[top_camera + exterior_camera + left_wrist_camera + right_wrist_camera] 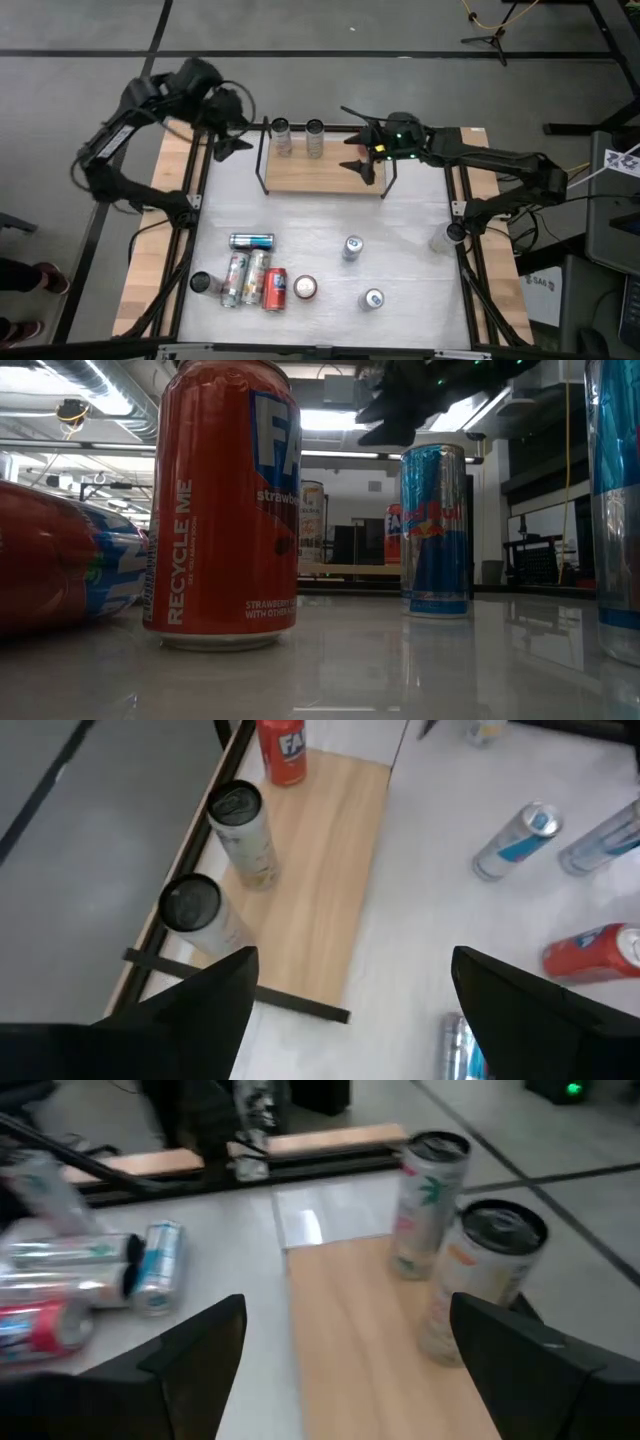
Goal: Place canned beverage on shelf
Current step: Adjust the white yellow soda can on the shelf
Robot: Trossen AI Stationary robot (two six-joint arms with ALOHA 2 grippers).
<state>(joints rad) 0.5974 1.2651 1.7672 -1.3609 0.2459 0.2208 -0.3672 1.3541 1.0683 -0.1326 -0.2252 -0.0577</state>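
Observation:
The shelf (322,174) is a light-wood board with black rod uprights at the table's far side. Two pale cans (282,136) (315,136) stand upright near its left end. A red can (282,750) stands at its right end; in the high view my right arm hides it. My left gripper (237,125) hangs open in the air beyond the shelf's left end, with nothing between its fingers (215,1005). My right gripper (353,140) is open above the shelf's right end, also with nothing in it (345,1370).
Several cans stand or lie on the white table (400,215) near its front: a blue one lying (251,241), a cluster with a red can (275,290), and two upright blue-and-silver cans (352,247) (372,298). The table between them and the shelf is bare.

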